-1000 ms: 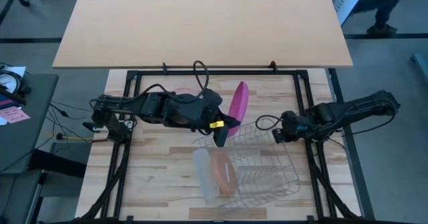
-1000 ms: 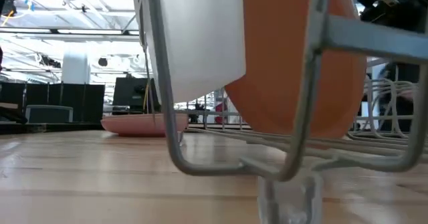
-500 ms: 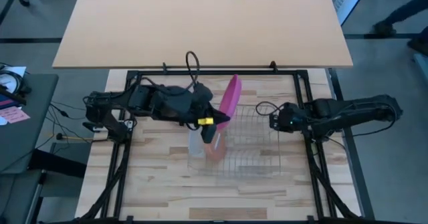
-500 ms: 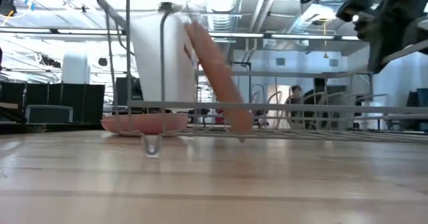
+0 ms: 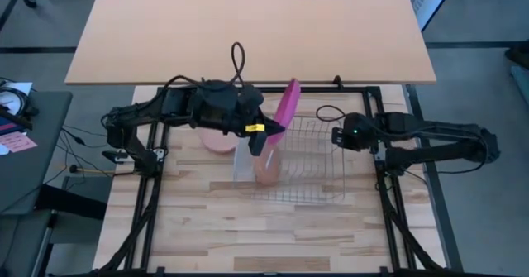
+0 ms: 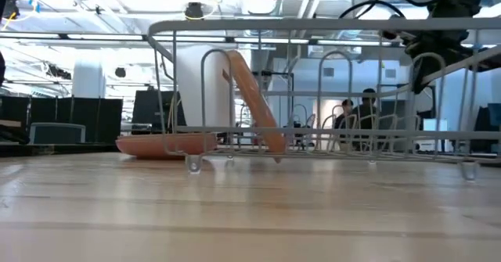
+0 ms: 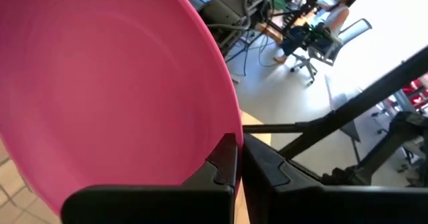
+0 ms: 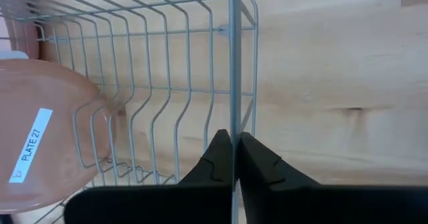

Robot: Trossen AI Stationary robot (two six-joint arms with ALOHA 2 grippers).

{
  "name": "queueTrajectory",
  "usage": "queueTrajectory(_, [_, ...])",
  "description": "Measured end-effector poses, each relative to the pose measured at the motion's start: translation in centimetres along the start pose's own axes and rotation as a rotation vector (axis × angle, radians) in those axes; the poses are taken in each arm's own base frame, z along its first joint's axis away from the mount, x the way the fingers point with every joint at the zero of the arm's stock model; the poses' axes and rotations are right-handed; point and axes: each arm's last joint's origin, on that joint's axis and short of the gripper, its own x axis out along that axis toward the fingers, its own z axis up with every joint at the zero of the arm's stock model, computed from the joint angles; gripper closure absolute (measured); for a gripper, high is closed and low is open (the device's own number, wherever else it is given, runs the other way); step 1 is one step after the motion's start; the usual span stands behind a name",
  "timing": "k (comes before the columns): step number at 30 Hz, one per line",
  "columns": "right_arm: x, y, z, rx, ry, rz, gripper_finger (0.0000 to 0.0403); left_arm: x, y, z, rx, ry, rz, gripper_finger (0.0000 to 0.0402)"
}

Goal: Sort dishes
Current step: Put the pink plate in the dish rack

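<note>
A: The magenta plate (image 5: 285, 105) is glossy and round, pinched edge-on in the left pincer (image 5: 266, 136) above the rack (image 5: 318, 165).

B: Yep, rack's been dragged upright; right pincer (image 8: 234, 158) is clamped on its wire.

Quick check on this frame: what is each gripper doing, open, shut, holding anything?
Left gripper: shut on the rim of the magenta plate, held above the wire rack.
Right gripper: shut on the wire rack's rim wire.
</note>
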Motion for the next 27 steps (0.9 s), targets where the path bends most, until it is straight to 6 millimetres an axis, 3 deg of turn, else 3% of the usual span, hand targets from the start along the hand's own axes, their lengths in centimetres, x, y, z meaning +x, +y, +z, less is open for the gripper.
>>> queueTrajectory(13, [0.5, 0.0, 1.2, -0.003, -0.037, -0.027, 0.0331, 0.2, 0.6, 0.4, -0.088, -0.065, 0.082, 0.0401])
queueTrajectory(22, [-3.5, -1.2, 1.6, -0.066, -0.031, -0.117, 0.0232, 1.5, 0.6, -0.7, -0.271, -0.055, 0.082, 0.0401])
queueTrajectory(27, [-5.8, -1.2, 2.0, -0.107, -0.067, -0.02, 0.0174, 3.4, 0.5, -1.5, -0.339, -0.144, 0.033, 0.0401])
